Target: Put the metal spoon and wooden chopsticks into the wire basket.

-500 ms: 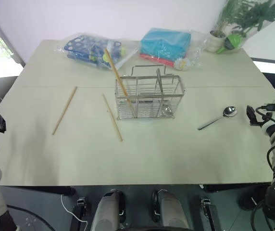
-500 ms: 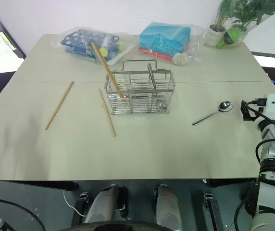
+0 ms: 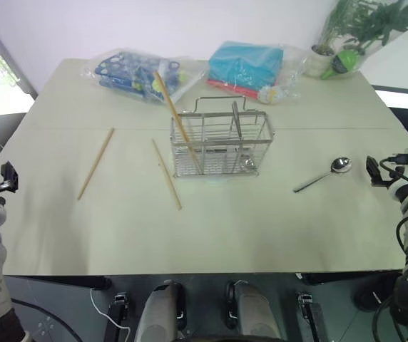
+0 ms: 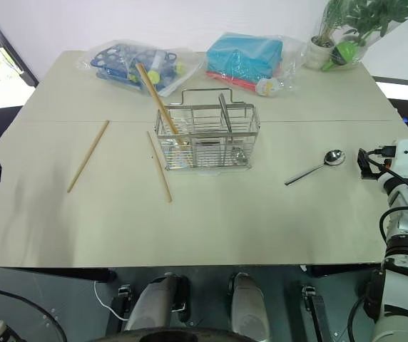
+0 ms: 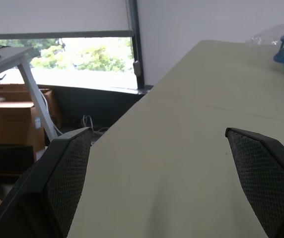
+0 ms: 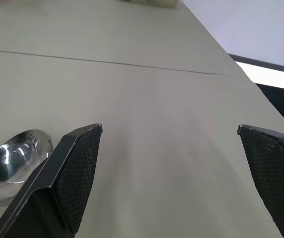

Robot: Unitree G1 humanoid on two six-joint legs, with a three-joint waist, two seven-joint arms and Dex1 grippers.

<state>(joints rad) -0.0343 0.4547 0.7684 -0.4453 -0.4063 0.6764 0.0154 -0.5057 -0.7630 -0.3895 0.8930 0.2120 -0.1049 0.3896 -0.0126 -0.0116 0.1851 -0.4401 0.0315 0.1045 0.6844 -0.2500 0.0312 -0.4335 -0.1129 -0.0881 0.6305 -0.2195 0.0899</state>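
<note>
We see our left gripper (image 5: pixel 157 183) at the left edge of the table (image 3: pixel 211 228), and its two black fingers stand wide apart with nothing between them. Compared with half a second ago, this gripper has come in a little closer to the table. That is the one change we can find.

Our right gripper (image 6: pixel 172 178) is at the right edge of the table, just beside the metal spoon (image 3: pixel 325 173). Its fingers are spread wide too and hold nothing. It has stayed where it was.

The metal spoon lies flat on the table, to the right of the wire basket (image 3: pixel 222 146) and apart from it. Its round bowl points toward our right gripper. It has not moved.

One of the wooden chopsticks (image 3: pixel 177 128) already leans inside the wire basket at its left end, with its top sticking out. A second chopstick (image 3: pixel 166 173) lies on the table just left of the basket. A third chopstick (image 3: pixel 95 162) lies farther left, well apart from the basket. None of them has shifted.

A second spoon (image 3: pixel 237 127) stands in the basket as before.

Behind the basket sit a blue pack (image 3: pixel 133 73), a teal pack (image 3: pixel 247 64) and a potted plant (image 3: pixel 354 28)
</note>
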